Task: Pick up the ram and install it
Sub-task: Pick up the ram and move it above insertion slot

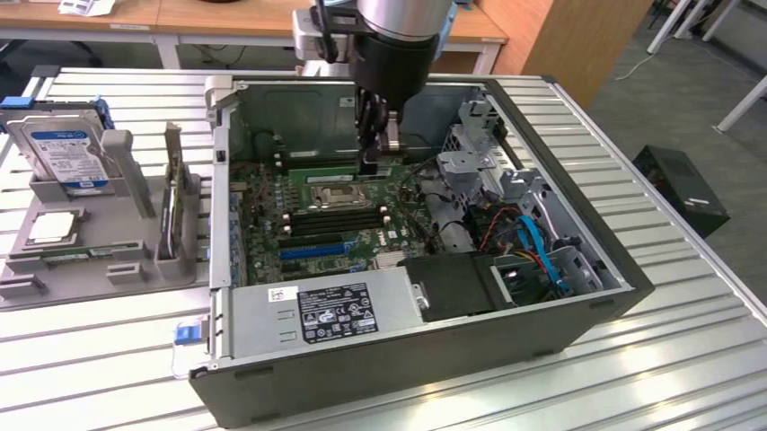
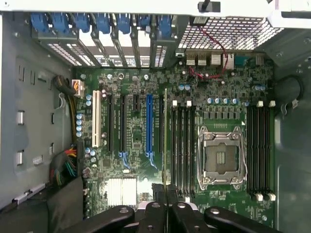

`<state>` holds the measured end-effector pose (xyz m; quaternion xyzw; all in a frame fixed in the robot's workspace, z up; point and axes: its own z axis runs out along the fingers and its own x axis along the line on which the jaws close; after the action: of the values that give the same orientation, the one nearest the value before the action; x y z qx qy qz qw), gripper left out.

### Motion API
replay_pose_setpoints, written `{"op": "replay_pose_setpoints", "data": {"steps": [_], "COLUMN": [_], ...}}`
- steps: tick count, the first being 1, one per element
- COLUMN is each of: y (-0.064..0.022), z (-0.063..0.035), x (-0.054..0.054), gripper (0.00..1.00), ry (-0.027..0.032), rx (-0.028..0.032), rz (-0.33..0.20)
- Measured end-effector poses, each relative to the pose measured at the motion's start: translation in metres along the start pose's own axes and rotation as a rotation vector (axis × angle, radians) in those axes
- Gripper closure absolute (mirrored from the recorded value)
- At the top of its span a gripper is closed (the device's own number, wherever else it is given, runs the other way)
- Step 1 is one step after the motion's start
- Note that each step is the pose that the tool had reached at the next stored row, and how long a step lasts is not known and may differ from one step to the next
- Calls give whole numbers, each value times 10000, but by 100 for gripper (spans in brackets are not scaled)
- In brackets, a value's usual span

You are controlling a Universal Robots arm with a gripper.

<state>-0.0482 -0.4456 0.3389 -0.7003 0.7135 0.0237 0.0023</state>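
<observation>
The motherboard [image 1: 348, 193] is green, crossed by black memory slots [image 2: 182, 145] with white end clips, plus one blue slot [image 2: 149, 124] and one white slot [image 2: 95, 119]. The ram [image 1: 318, 166] is green; the gripper [image 1: 380, 158] is black. The case [image 1: 419, 377] is dark grey, its power supply [image 1: 266, 328] silver with a black label. In the exterior view, at nine o'clock from the case, a hard drive [image 1: 66, 153] carries a blue-and-white label. The counter [image 1: 671, 377] is pale with parallel ribs.
</observation>
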Motion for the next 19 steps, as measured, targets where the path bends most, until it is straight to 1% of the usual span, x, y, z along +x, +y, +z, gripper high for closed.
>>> {"op": "replay_pose_setpoints", "data": {"steps": [3,8,19], "y": [-31,-34,-29], "z": [-1,1,21], "x": [0,-16,-248], "gripper": [88,88,88], "ry": [1,1,1], "rx": [0,0,0], "rz": [0,2,1]}}
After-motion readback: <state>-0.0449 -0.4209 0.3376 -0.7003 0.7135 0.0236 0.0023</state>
